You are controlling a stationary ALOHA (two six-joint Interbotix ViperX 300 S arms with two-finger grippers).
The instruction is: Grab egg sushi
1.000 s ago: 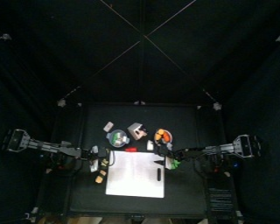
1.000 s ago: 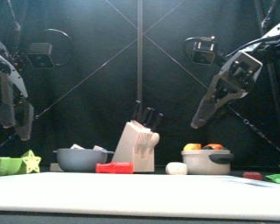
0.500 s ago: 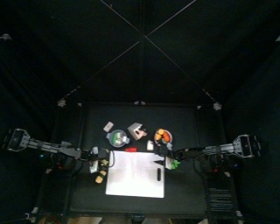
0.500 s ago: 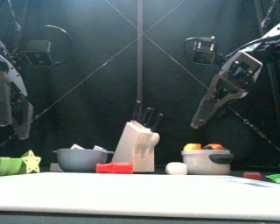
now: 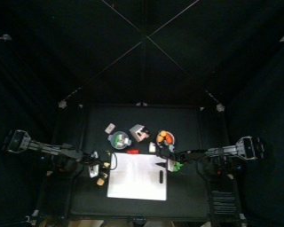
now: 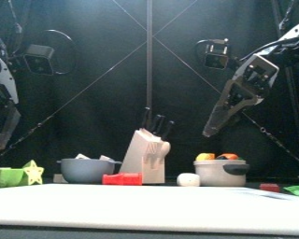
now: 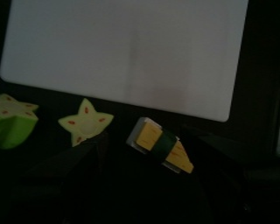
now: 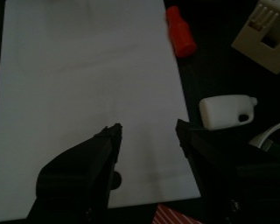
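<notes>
The egg sushi is a small yellow oblong with a dark green band. It lies on the black table just off the left edge of the white board. My left gripper hangs over it, and its dark jaws stand apart on either side of the sushi without touching it. My right gripper is open and empty above the white board. In the front view the left arm is at the left edge and the right arm hangs high at the right.
A yellow star and a green cut piece of star fruit lie beside the sushi. At the back stand a grey bowl, a red piece, a knife block, a white item and a bowl of oranges.
In the front view the left arm has shifted further to the left edge. The right arm has not moved.
</notes>
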